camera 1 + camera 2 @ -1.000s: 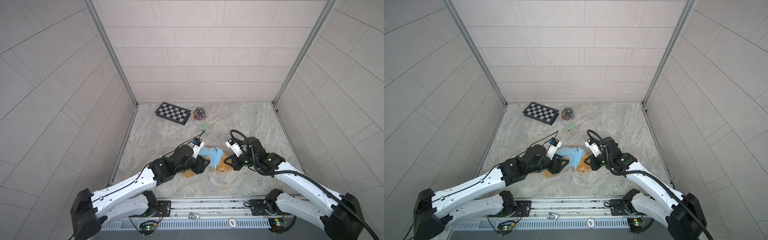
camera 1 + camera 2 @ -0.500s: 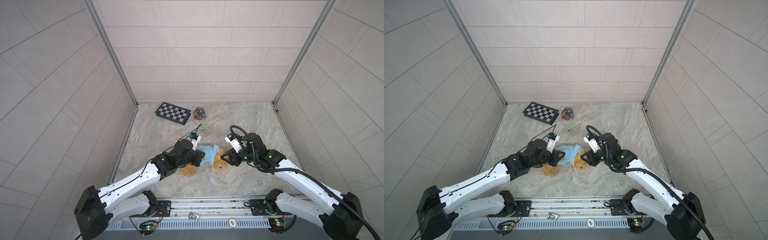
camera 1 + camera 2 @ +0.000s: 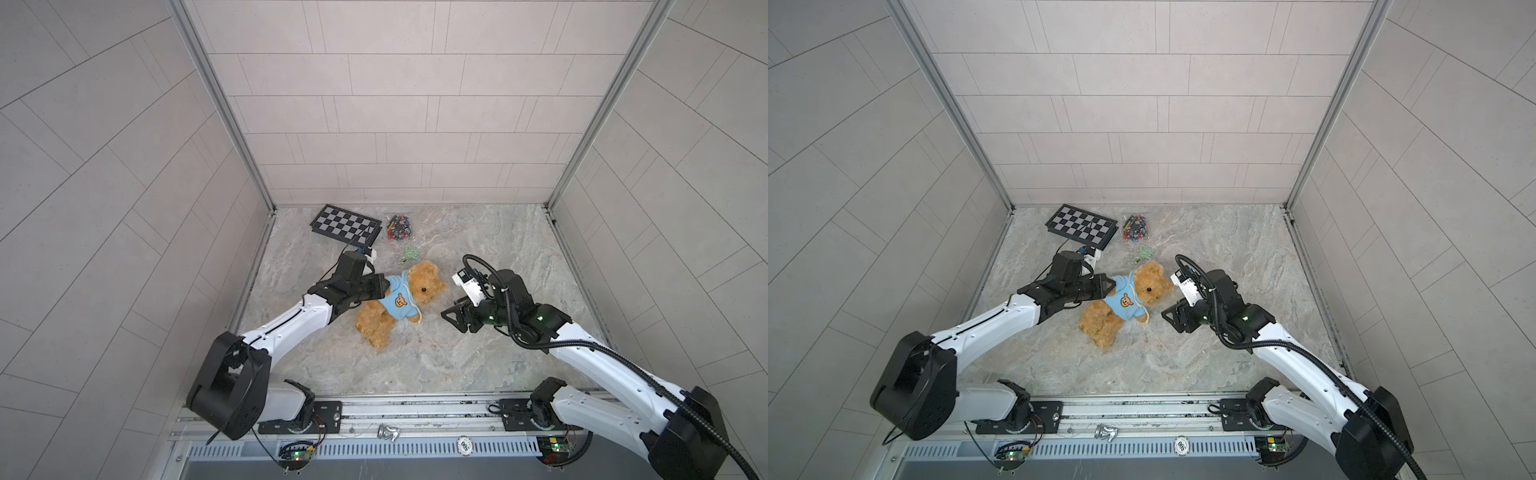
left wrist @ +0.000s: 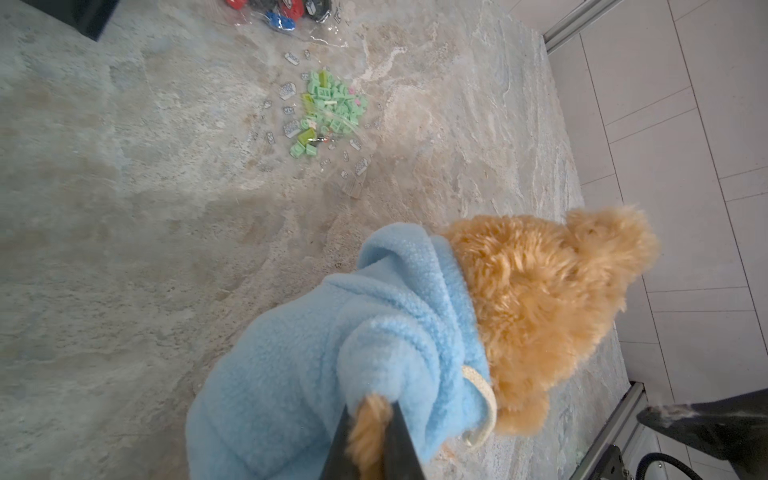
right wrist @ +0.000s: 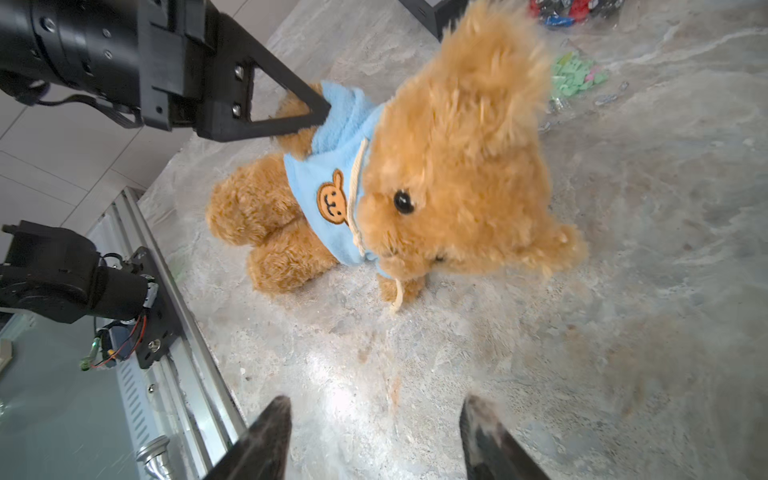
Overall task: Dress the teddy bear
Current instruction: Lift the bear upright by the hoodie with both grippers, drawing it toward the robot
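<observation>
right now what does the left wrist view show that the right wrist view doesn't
Only the left wrist view: the back of the blue hoodie and, close up, the teddy bear's paw fur pinched in the left gripper. Only the right wrist view: the bear's face, the bear patch on the hoodie's chest, its legs, and the open right gripper. Both: the bear, the hoodie, the left gripper at the sleeve, the green bricks, the table.

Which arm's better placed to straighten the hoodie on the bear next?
Right, probably. The right claw is open, empty, facing the teddy bear; the left claw is shut on its paw at the hoodie sleeve.
</observation>
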`<state>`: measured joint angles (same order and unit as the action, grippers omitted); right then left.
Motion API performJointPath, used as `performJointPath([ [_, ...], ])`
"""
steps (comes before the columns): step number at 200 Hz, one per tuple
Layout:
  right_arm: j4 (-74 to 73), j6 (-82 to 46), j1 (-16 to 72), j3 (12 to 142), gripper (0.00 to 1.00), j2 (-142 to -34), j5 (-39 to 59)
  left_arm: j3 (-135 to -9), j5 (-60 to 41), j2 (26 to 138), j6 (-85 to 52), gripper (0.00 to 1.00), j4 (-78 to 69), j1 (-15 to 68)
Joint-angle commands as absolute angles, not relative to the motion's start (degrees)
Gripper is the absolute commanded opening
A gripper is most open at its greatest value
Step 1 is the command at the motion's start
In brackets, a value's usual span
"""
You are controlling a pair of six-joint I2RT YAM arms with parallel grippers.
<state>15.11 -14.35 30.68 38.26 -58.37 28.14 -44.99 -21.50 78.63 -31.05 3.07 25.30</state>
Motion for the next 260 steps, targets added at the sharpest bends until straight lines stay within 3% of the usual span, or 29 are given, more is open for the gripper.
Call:
performJointPath([
  [1,9.07,-14.12,29.58,37.66,0.67,-61.5,26.02,-46.54,-21.96,82.28,-29.47,0.0,2.61,23.1],
  [62,-2.89,-17.96,29.5,35.81,0.67,-73.39,30.92,-46.38,-21.03,85.67,-30.42,0.0,1.83,20.75],
  [196,-36.27,-29.86,35.94,31.64,0.6,-98.54,27.5,-38.21,-23.49,81.66,-33.66,0.0,-3.07,20.81],
  [246,-42.04,-30.21,37.38,30.94,0.44,-103.21,23.31,-37.48,-23.92,81.66,-34.45,0.0,-4.19,20.78],
  [260,-42.96,-30.06,37.44,30.98,0.35,-104.55,22.54,-37.2,-24.52,81.81,-34.91,0.0,-4.72,20.46],
])
